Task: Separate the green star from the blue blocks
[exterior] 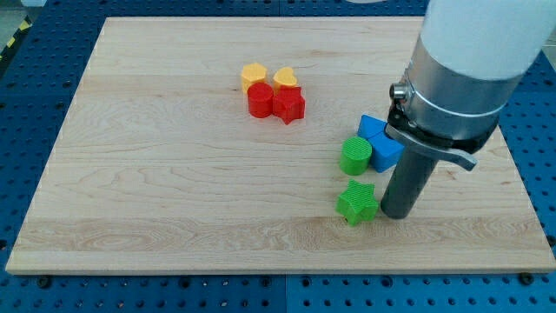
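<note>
The green star [357,203] lies on the wooden board [174,174] at the lower right. My tip [396,214] stands right beside the star, at its right side, close to touching. Above them sit two blue blocks: a blue cube-like block [385,151] and another blue block [371,128] behind it, partly hidden by the rod. A green round block [355,156] touches the blue blocks on their left, just above the star.
A cluster stands at the view's top middle: a yellow hexagon-like block [254,75], a yellow rounded block [285,78], a red round block [260,101] and a red star [289,105]. The arm's large body [469,61] covers the top right.
</note>
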